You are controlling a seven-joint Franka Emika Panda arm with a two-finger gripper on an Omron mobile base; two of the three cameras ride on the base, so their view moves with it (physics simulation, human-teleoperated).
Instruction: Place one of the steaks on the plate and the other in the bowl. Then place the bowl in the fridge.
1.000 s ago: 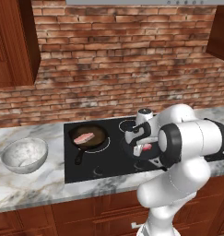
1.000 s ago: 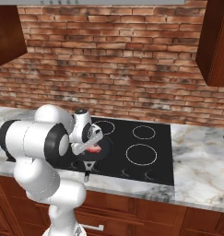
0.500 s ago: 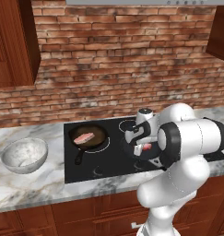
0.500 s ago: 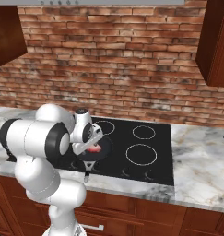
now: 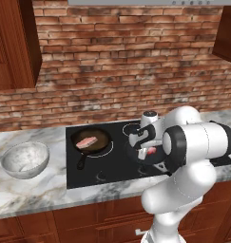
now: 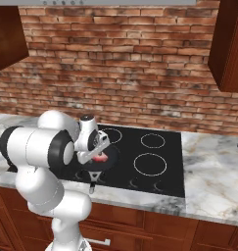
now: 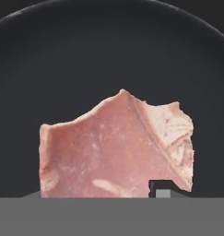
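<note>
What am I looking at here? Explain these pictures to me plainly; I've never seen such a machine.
It is a rendered kitchen with a white robot arm whose two-finger gripper reaches down over a black cooktop. Two pictures come from cameras behind the arm, left and right; the third looks along the gripper. A flat pink raw steak lies in a black frying pan under the gripper; whether it is gripped cannot be told. Another pink steak lies in a second black pan. A speckled whitish bowl stands on the marble counter.
</note>
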